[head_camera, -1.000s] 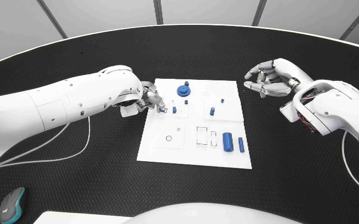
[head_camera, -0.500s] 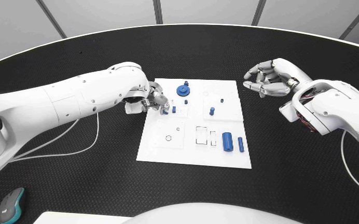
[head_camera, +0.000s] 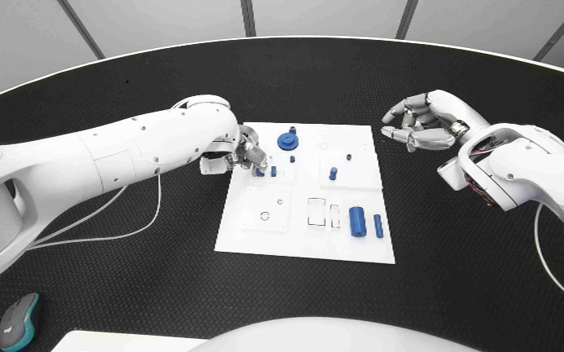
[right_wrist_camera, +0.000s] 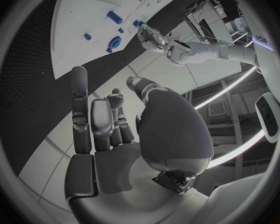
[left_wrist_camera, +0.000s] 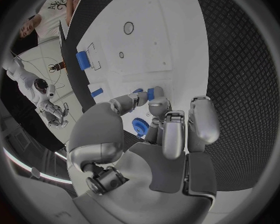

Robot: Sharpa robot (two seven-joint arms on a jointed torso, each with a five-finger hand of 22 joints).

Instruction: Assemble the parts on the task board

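Since a second ago the left hand (head_camera: 244, 156) has slid farther onto the task board (head_camera: 308, 230), fingertips pinching a small blue peg (head_camera: 273, 171) by the blue gear (head_camera: 288, 141). Rightward lie a blue cylinder (head_camera: 357, 222) and bar (head_camera: 377, 224). Right hand (head_camera: 425, 122) hovers over the desk (head_camera: 141, 270), fingers curled, empty.

Left hand (head_camera: 244, 156) fingertips at small blue peg (head_camera: 273, 171) — task board (head_camera: 308, 230).
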